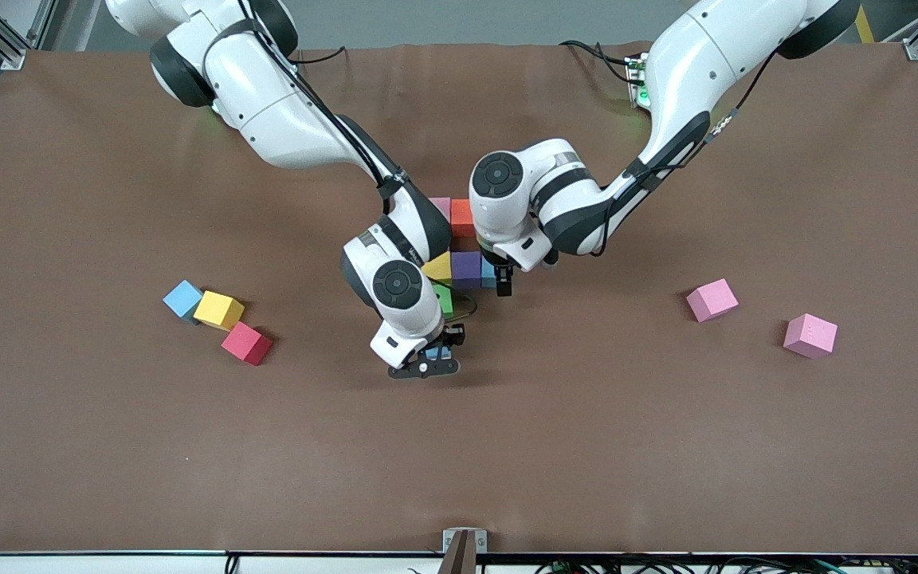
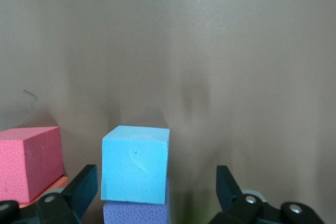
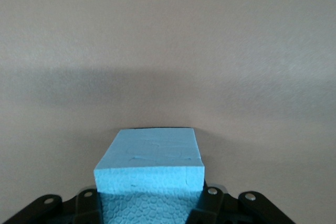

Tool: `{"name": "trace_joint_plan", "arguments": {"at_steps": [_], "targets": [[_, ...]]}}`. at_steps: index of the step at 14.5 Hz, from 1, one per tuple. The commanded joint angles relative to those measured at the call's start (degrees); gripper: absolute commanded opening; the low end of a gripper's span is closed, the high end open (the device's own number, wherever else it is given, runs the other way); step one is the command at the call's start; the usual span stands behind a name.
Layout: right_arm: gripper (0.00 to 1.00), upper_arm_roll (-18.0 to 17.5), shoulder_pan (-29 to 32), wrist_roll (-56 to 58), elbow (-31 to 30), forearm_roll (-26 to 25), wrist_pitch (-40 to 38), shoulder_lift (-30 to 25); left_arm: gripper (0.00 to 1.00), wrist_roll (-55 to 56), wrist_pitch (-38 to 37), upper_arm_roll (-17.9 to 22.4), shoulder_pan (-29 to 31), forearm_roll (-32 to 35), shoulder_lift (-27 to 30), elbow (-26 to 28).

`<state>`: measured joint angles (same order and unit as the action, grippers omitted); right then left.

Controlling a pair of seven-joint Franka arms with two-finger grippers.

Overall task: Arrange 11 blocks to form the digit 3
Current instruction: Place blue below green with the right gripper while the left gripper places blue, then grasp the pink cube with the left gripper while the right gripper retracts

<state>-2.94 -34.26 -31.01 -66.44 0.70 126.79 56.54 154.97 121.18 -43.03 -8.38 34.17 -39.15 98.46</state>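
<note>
a partial digit 3 (image 1: 465, 239) of touching pink, orange, yellow, purple, light blue and green cubes sits mid-table, a blue, yellow and red cluster (image 1: 217, 310) toward the right arm's end, two pink cubes (image 1: 712, 300) toward the left arm's.

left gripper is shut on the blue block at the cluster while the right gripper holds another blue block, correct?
Not quite. The left gripper is open: the left wrist view shows its fingers standing clear on either side of the blue block, which sits beside a purple block. The rest holds: the right gripper is shut on another blue block.
</note>
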Motion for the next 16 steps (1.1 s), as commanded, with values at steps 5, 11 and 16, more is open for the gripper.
{"name": "trace_joint_plan", "arguments": {"at_steps": [5, 11, 16], "targets": [[0.26, 0.04, -1.07, -0.63, 0.96, 2.46, -2.68, 1.38, 0.99, -15.1, -7.71, -2.85, 9.94, -1.82, 2.41, -2.74], [0.26, -0.05, -2.3, -1.5, 0.96, 2.46, -4.89, 1.99, 0.98, -40.48, -11.49, -3.91, 20.93, -1.82, 4.44, -2.83], [0.27, -0.05, -2.12, -1.87, 0.96, 2.46, -4.89, 2.17, 0.98, -65.18, -14.91, -3.91, 28.4, -1.74, 4.44, -2.66]]}}
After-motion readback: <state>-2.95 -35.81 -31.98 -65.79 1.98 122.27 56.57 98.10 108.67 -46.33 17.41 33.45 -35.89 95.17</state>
